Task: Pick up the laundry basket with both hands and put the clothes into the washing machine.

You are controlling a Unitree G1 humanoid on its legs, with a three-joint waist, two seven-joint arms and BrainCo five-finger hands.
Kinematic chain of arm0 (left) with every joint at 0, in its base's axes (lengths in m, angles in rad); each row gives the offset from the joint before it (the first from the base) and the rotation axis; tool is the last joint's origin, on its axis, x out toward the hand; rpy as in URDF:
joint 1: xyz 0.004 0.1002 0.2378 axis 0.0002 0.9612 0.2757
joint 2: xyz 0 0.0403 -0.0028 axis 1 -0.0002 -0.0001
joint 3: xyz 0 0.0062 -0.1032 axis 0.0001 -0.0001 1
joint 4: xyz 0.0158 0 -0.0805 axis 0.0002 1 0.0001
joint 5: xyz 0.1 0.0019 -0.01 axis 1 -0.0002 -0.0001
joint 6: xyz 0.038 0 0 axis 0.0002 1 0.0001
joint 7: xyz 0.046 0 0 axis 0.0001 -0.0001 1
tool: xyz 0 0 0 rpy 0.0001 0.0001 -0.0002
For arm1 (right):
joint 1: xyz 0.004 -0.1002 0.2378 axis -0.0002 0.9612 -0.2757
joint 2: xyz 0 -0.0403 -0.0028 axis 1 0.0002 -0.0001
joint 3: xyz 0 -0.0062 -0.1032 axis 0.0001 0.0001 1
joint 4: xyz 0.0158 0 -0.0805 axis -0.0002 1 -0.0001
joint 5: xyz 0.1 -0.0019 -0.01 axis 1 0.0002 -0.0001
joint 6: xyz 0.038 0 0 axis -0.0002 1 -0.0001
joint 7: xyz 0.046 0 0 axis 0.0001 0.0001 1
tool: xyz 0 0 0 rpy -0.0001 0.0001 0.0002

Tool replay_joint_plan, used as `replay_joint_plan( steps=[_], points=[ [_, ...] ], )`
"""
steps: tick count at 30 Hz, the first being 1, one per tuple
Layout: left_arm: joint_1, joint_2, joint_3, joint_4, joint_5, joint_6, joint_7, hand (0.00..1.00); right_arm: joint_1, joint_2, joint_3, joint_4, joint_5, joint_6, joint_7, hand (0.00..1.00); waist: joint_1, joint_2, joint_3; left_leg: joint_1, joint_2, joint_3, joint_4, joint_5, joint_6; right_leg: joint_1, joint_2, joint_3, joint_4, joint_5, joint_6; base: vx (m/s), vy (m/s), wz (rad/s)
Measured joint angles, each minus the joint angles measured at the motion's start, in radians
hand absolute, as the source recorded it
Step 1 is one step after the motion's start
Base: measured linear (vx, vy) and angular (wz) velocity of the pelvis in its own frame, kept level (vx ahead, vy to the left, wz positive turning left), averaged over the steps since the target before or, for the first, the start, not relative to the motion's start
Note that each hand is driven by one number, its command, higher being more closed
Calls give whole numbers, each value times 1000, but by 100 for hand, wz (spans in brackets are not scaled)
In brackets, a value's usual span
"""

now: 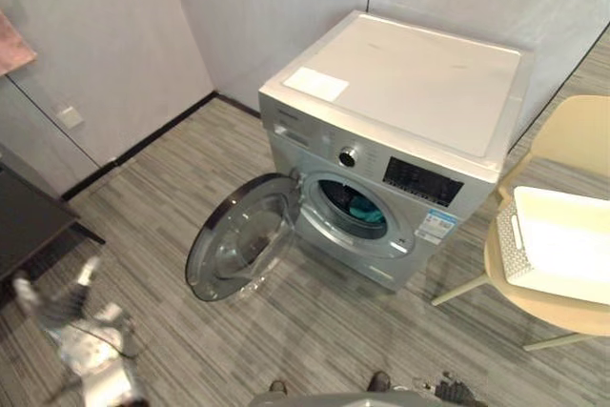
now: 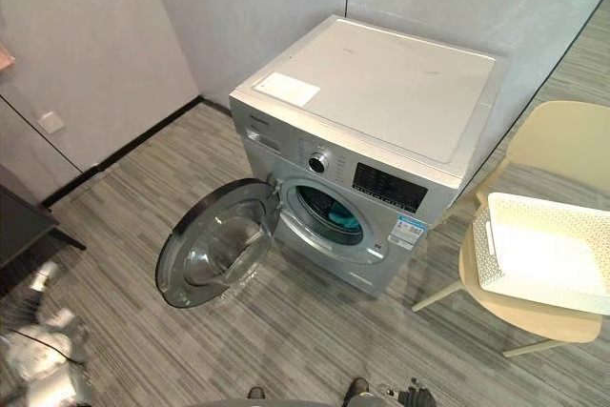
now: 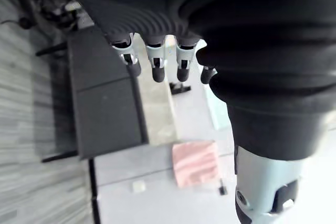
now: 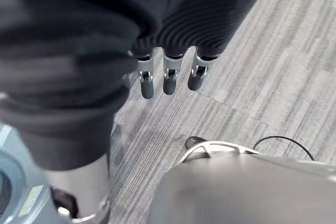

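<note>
A silver front-loading washing machine (image 1: 400, 92) stands against the wall with its round door (image 1: 243, 235) swung open to the left. Teal clothes (image 1: 362, 209) lie inside the drum. The white laundry basket (image 1: 558, 245) rests on a beige chair (image 1: 572, 140) to the right of the machine, and I see nothing in it. My left hand (image 1: 67, 321) hangs low at the lower left, far from the basket; its fingers (image 3: 156, 59) are straight and hold nothing. My right hand (image 4: 168, 77) hangs over the floor with straight fingers, also holding nothing.
A dark low table (image 1: 24, 221) stands at the left by the wall, where a pink cloth (image 3: 195, 163) hangs. Striped grey floor lies in front of the machine; the open door reaches out over it.
</note>
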Motion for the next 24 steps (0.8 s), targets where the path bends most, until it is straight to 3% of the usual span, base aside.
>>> replay_joint_plan(
  steps=[1,4,6,8,16,20,24],
  points=[
    [-67,120,-1,77,0,9,17,0,-12,-1,56,-23,1,-1,14,0,3,-26,17,-29,3,3,12,7,-7,-27,1,2,7,3,-5,-40,-48,-8],
    [-227,303,-27,219,-2,22,10,0,-55,4,128,-70,4,-5,15,0,7,-78,73,-112,14,3,45,19,-15,-97,7,0,16,19,-29,-125,-60,-4],
    [-331,375,-74,280,-9,27,-27,0,-69,5,144,-121,22,-16,13,0,14,-104,111,-159,27,3,51,19,-17,-141,13,-3,20,30,-45,-176,-54,-1],
    [-488,429,-161,335,-40,27,-64,0,-69,11,152,-200,58,-36,11,0,36,-148,159,-229,42,4,71,28,-30,-201,19,-8,22,38,-58,-191,-54,-5],
    [-909,438,-409,463,-103,26,-125,0,-32,10,152,-354,128,-49,-29,0,35,-206,255,-429,89,29,75,86,-44,-326,57,-60,-83,135,-92,-79,-36,8],
    [-1055,432,-534,575,-98,29,-186,0,-22,11,152,-411,141,-60,-32,0,31,-214,288,-494,93,25,107,90,-41,-354,68,-70,-122,159,-97,63,45,2],
    [-1123,430,-554,692,-69,58,-262,0,-22,11,152,-453,161,-68,-32,0,26,-217,303,-520,95,26,113,90,-41,-373,71,-71,-129,163,-97,97,54,-1]
  ],
)
